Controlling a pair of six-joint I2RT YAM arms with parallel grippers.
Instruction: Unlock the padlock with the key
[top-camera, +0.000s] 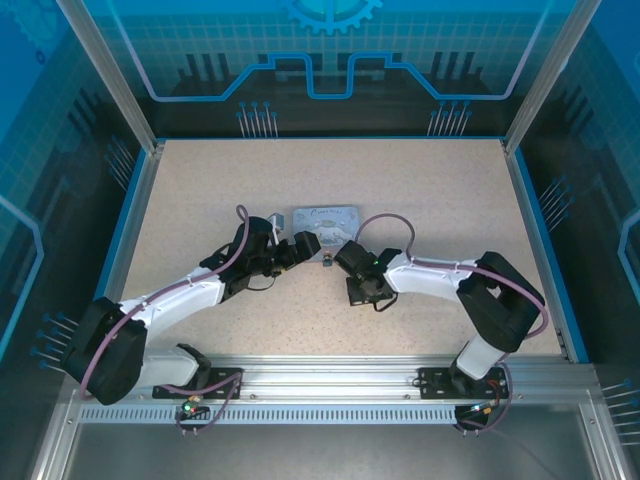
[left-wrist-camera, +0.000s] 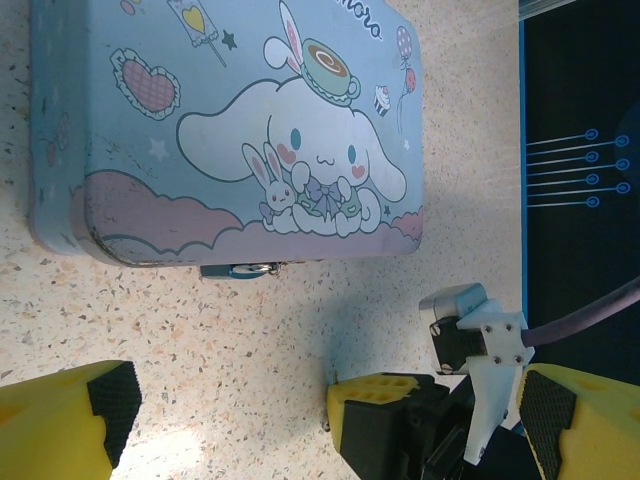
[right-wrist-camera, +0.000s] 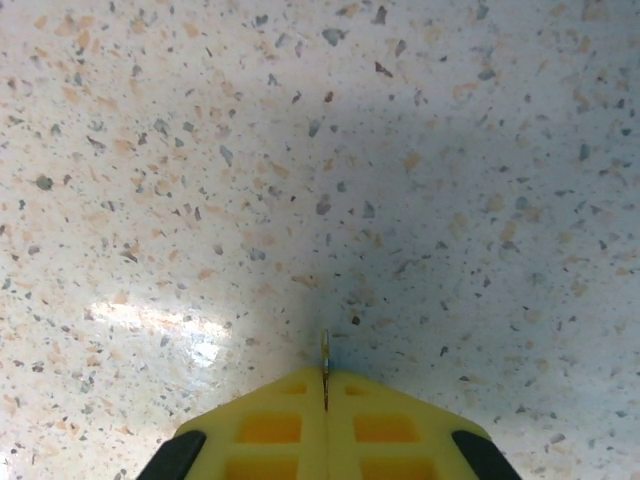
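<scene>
Yellow fingers of the right gripper (right-wrist-camera: 325, 385) meet at the bottom centre of the right wrist view, pressed flat together on the thin dark brownish metal key (right-wrist-camera: 325, 352). Only a short sliver of it pokes up from the seam, above the speckled beige table (right-wrist-camera: 300, 150).

Judging by this, the step in hand is the pick-up of the key. I cannot tell whether its tip is resting on the table or clear of it.

Next, the key must be carried to the small dark-and-brassy padlock (left-wrist-camera: 240, 269) and lined up with its keyhole. That calls for fine aim, and probably for the other gripper to steady the lock.

That left gripper (top-camera: 304, 247) stands wide open and holds nothing. Its yellow fingers (left-wrist-camera: 70, 420) sit in the two lower corners of the left wrist view, with the right gripper between them.

Beyond them, at mid-frame, the padlock hangs at the near edge of the pale blue-lilac rectangular cartoon tin (left-wrist-camera: 220, 120).

Most of the key is buried between the pads, so its orientation is hard to judge. The padlock's keyhole cannot be made out, and its body is partly tucked under the tin's rim. From the top camera, both are too small to read.
</scene>
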